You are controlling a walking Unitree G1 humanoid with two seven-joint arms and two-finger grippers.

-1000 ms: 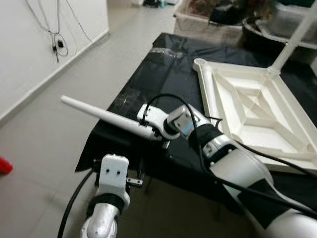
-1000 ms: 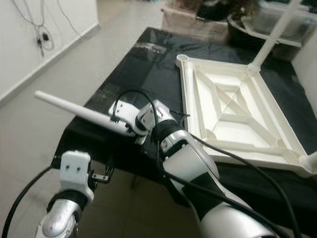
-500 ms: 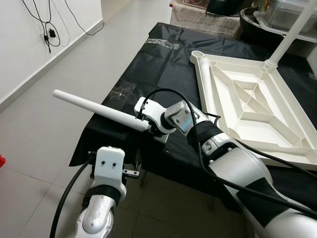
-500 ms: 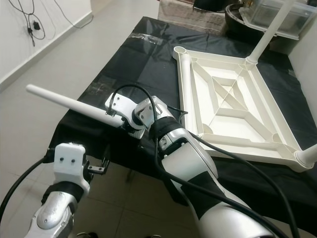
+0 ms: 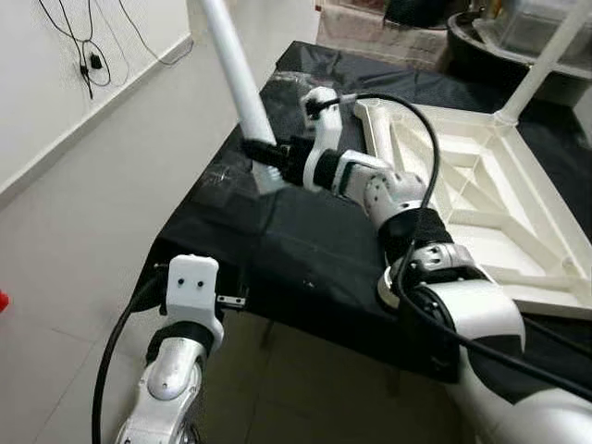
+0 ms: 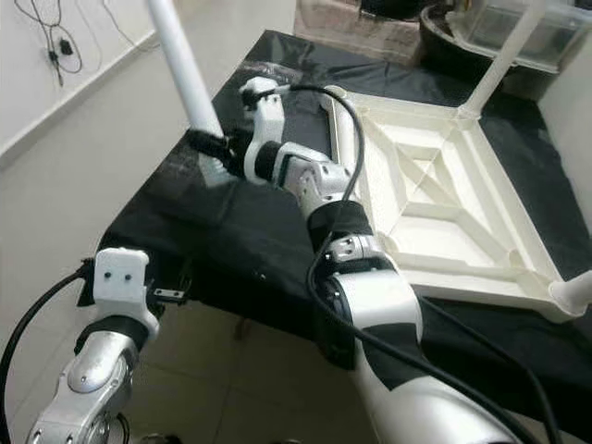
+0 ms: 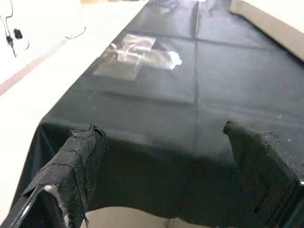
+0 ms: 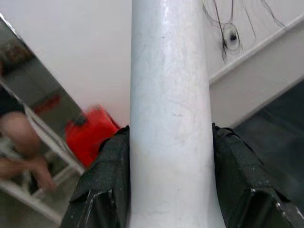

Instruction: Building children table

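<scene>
White table leg (image 5: 236, 79): clamped near its thick lower end between the black fingers of the right gripper (image 5: 264, 153), raised steeply over the black-covered table (image 5: 305, 250), its narrow end toward the ceiling; judged to be so held for seating in a corner socket (image 5: 363, 107) of the tabletop. White tabletop (image 5: 481, 199): laid upside down, ribs upward, one leg (image 5: 546, 60) already fitted at the far corner. Left gripper (image 7: 166, 161): held low before the table's near edge, fingers spread, nothing between them. Storage bins (image 5: 518, 23) beyond the table: contents indistinct.

Three white table legs (image 5: 239, 88), one upturned tabletop (image 5: 481, 199), one black-covered table (image 5: 305, 250)
</scene>
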